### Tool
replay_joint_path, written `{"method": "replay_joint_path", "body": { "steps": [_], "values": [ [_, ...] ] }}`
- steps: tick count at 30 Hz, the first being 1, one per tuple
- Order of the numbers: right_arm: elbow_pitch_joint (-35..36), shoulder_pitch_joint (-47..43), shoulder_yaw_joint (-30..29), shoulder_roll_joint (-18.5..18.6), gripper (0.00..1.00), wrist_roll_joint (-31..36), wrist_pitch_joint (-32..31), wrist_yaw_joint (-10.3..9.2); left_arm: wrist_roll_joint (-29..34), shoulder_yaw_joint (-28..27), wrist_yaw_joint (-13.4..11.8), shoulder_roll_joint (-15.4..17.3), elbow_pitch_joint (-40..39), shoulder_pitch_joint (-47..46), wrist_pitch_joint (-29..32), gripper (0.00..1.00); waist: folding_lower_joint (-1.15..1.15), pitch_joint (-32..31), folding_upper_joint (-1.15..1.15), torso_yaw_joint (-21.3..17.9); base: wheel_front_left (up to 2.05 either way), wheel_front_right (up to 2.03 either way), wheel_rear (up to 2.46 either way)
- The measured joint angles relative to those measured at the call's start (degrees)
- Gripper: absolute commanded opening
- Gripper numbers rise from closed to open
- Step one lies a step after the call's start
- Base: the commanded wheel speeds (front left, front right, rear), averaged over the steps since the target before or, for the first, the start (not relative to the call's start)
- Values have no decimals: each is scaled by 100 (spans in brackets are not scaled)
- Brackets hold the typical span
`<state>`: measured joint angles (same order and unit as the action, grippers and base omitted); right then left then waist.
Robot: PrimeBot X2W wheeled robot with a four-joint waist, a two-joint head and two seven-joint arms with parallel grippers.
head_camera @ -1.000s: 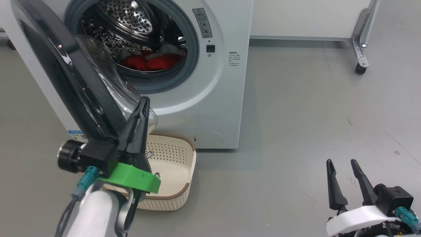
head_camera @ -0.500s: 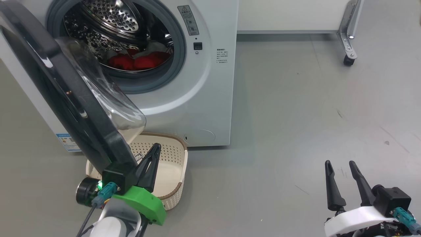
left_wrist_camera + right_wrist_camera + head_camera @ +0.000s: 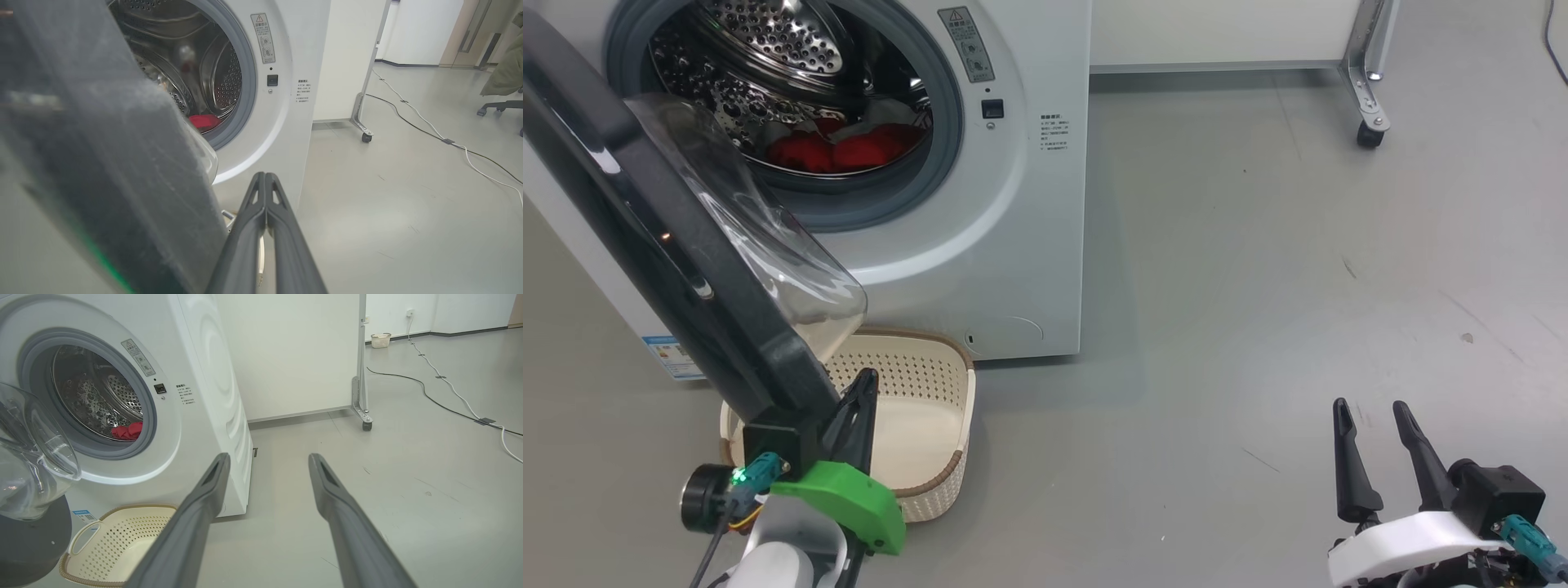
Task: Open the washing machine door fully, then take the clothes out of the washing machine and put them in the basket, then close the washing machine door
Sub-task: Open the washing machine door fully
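Observation:
The white washing machine stands with its washing machine door swung out to the left, the glass bowl facing the drum. Red clothes lie in the steel drum. The cream basket sits on the floor below the door. My left gripper is shut on nothing, just under the door's lower edge and over the basket's near side. In the left wrist view the left gripper points at the machine's front, with the door close on its left. My right gripper is open, low at the right, well clear of the machine.
A white partition on a metal frame with a caster stands right of the machine. Cables run across the grey floor farther right. A chair base sits far off. Bare floor lies between my right gripper and the machine.
My left gripper has dropped from the door's lower rim down to the basket. The head view has shifted, so the machine sits further left. The right gripper has stayed put.

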<state>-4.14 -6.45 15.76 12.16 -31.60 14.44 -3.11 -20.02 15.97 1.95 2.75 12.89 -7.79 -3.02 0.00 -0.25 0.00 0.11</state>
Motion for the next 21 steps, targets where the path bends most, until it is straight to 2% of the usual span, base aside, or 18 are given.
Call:
{"method": "replay_joint_path", "body": {
  "steps": [9, 21],
  "values": [
    [1, -1, -113, -69, 100, 0, 0, 2, -14, -66, -65, -3, 130, -23, -16, 0, 0, 18, 0, 39, 0, 0, 0],
    [0, -8, -208, -138, 100, 10, 0, 54, -76, -42, -66, -85, 297, -100, -140, 0, 0, 24, 0, 402, 0, 0, 0]
  ]
}}
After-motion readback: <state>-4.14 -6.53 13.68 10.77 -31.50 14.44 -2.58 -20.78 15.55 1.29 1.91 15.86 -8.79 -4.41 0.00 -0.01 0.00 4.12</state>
